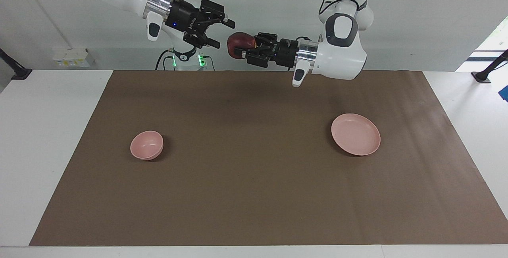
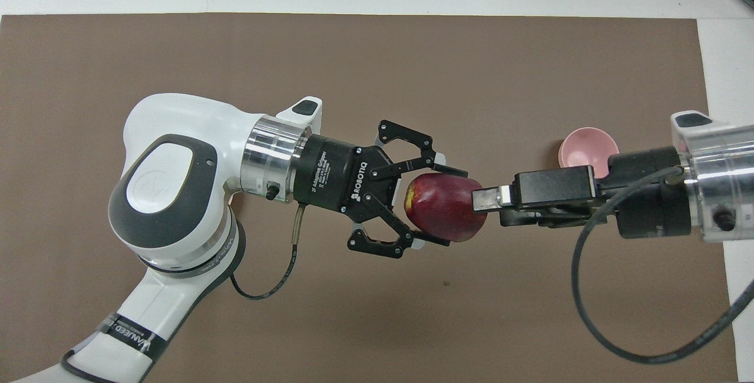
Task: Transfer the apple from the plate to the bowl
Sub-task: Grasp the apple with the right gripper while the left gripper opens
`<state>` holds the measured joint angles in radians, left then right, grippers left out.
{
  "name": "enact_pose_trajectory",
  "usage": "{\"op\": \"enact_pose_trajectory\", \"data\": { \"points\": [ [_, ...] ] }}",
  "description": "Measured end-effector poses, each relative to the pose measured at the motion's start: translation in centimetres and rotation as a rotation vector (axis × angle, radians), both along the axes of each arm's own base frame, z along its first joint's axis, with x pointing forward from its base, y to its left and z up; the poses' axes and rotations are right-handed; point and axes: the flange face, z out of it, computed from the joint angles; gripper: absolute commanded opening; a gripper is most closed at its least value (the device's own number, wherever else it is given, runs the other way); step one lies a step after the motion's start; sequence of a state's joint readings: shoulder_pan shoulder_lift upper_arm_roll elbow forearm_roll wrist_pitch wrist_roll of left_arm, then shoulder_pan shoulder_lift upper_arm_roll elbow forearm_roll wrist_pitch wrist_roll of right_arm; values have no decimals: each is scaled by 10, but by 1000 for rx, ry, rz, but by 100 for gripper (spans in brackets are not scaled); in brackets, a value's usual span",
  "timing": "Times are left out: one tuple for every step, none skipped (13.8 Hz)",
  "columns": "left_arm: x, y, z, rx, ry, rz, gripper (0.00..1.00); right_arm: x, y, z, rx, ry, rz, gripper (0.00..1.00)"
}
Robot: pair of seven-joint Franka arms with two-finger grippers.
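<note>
The dark red apple [image 1: 241,44] is up in the air, over the middle of the mat, between the two grippers. My left gripper [image 1: 244,50] is shut on it, lying level and pointing toward the right arm; in the overhead view its fingers [image 2: 436,162] clasp the apple [image 2: 442,206]. My right gripper [image 1: 226,34] is open, its tips just beside the apple; I cannot tell if they touch it. The pink plate [image 1: 356,134] lies bare toward the left arm's end; the left arm hides it in the overhead view. The pink bowl [image 1: 147,145] stands empty toward the right arm's end and shows in the overhead view [image 2: 589,144].
A brown mat [image 1: 254,178] covers most of the white table. A small white box [image 1: 71,56] sits by the wall at the right arm's end.
</note>
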<state>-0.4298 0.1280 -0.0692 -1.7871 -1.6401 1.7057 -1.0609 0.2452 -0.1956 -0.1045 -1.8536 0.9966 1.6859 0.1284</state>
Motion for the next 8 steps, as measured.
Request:
{"op": "enact_pose_trajectory", "data": {
  "points": [
    [-3, -4, 2, -12, 5, -4, 0, -1, 0, 0, 0, -1, 1, 100],
    [-6, -8, 4, -22, 10, -7, 0, -1, 0, -1, 0, -2, 3, 100],
    [-9, -12, 5, -28, 13, -13, 0, -2, 1, -1, 0, -3, 5, 100],
    [-13, -16, 6, -31, 13, -22, 0, -4, 1, -2, 0, -2, 7, 100],
    [-17, -21, 7, -33, 13, -30, 0, -6, 1, -2, 0, -1, 8, 100],
    [-20, -25, 7, -36, 16, -35, 0, -8, 2, -3, 0, 0, 10, 100],
    [-22, -28, 7, -41, 21, -36, 0, -9, 1, -4, 0, 2, 10, 100],
    [-23, -29, 6, -43, 24, -38, 0, -10, 1, -4, 0, 3, 11, 100]
  ]
}}
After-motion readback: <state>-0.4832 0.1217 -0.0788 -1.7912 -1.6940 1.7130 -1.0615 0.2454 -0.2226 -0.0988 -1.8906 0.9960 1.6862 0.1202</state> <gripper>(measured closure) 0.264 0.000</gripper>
